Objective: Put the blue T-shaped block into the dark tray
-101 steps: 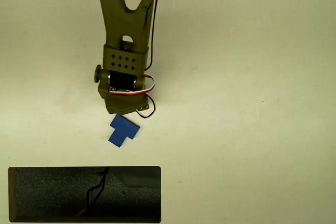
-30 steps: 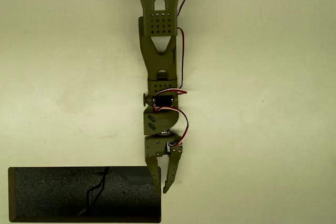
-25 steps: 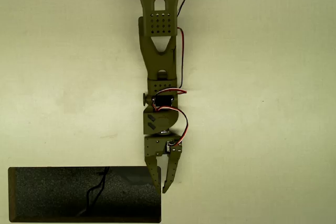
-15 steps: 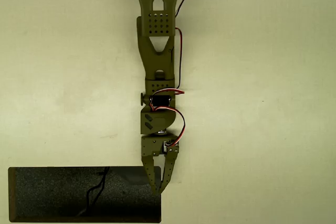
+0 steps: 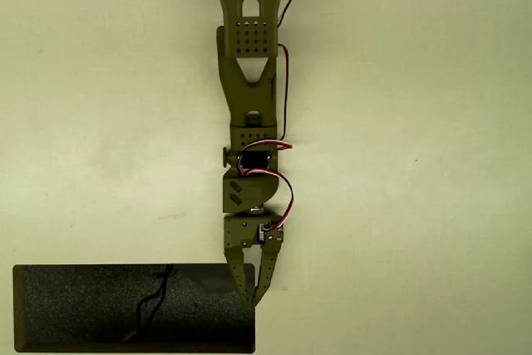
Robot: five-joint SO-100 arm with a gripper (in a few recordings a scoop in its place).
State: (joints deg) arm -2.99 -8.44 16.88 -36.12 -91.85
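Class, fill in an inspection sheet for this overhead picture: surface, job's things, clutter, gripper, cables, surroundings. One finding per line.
Surface: plain pale cream table, bare.
Job's things: long black rectangular tray with speckled floor at bottom left; blue T-shaped block nothing seen.
Clutter: nothing seen.
Gripper: olive-green gripper over the tray's right end, jaws nearly together; whether they hold anything cannot be told.
Cables: red, white and black wires loop along the arm.
Surroundings: nothing seen beyond the table.

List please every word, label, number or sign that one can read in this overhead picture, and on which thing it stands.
None: no readable text, number or sign is visible.
The olive-green arm carries only hole patterns and red and white wires.
The dark tray shows only a speckled floor and a dark crack-like line.
The pale table is bare of print.
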